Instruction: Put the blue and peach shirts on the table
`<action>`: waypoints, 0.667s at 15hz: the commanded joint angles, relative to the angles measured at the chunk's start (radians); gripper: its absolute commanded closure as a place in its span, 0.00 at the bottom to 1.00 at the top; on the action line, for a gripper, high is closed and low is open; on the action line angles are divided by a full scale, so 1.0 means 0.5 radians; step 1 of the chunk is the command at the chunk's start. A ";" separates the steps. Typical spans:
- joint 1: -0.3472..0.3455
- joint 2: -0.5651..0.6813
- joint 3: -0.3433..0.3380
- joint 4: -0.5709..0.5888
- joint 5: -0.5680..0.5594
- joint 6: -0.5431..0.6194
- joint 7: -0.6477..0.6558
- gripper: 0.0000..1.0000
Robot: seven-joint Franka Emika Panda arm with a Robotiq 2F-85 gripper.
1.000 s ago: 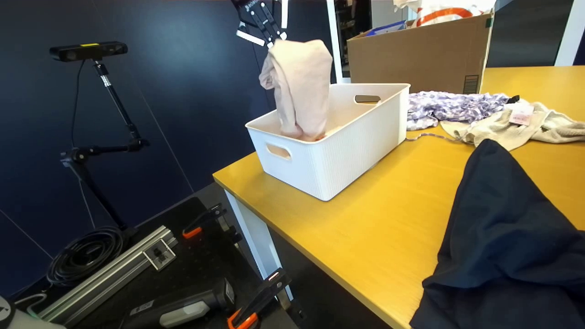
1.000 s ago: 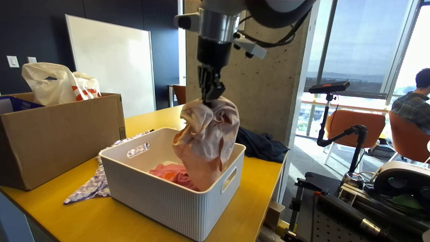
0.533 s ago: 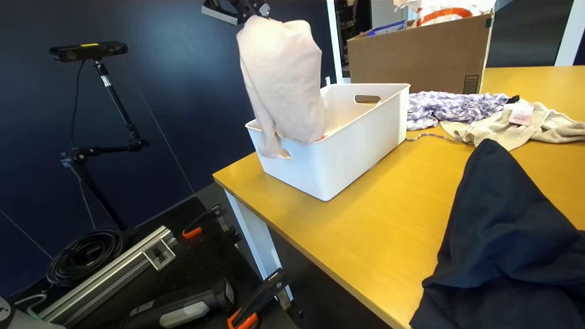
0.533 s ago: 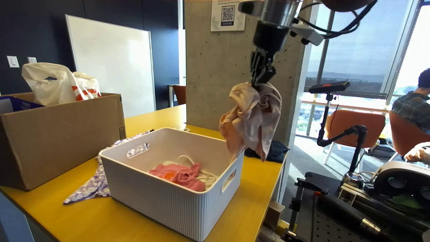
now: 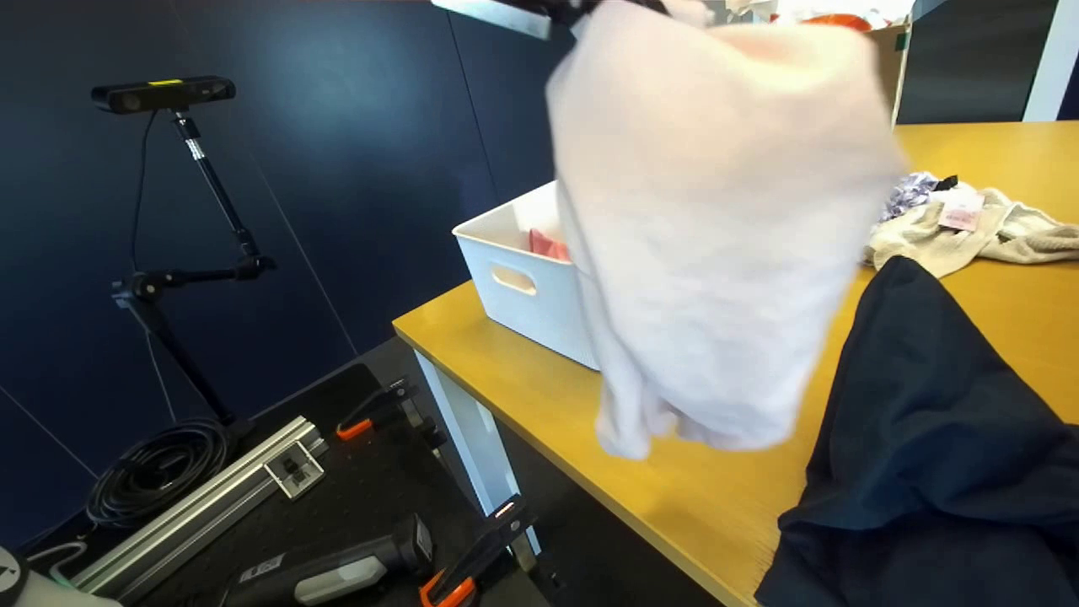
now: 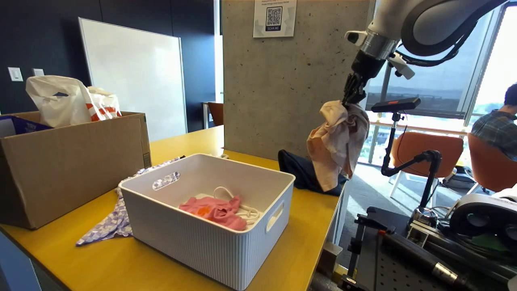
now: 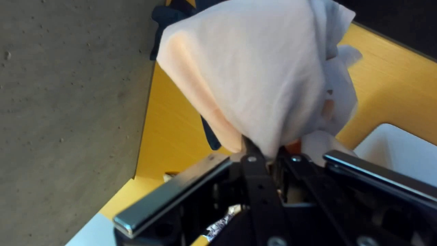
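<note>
My gripper (image 6: 347, 101) is shut on the peach shirt (image 6: 337, 141), which hangs bunched below the fingers. In an exterior view the peach shirt (image 5: 716, 219) looms large in the air between the white bin and the dark blue shirt. In the wrist view the peach shirt (image 7: 252, 65) is pinched between the fingertips (image 7: 264, 150) and hides most of what lies beyond. The dark blue shirt (image 5: 927, 472) lies crumpled on the yellow table (image 5: 506, 379) near its edge. It also shows partly behind the peach shirt in an exterior view (image 6: 295, 167).
The white bin (image 6: 190, 238) stands on the table with a pink cloth (image 6: 216, 210) and a pale cord inside. A cardboard box (image 6: 80, 165) stands beside it. A patterned cloth (image 6: 111, 226) and a beige knit (image 5: 995, 240) lie nearby. A concrete pillar (image 6: 299, 93) borders the table.
My gripper has lifted the peach shirt out of the white bin and carried it sideways, past the bin's rim, to the dark blue shirt's side. The dark blue shirt and bin have not moved.
</note>
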 commanded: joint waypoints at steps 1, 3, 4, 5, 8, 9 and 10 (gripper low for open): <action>0.008 0.458 -0.228 0.114 0.129 0.443 -0.255 0.97; 0.084 0.704 -0.285 0.152 0.340 0.657 -0.416 0.97; 0.175 0.819 -0.340 0.180 0.469 0.728 -0.503 0.97; 0.225 0.935 -0.326 0.205 0.658 0.806 -0.619 0.97; 0.199 1.202 -0.055 0.283 1.153 0.888 -0.910 0.97; 0.115 1.292 0.089 0.344 1.314 0.891 -1.028 0.97; 0.016 1.380 0.225 0.414 1.420 0.883 -1.118 0.97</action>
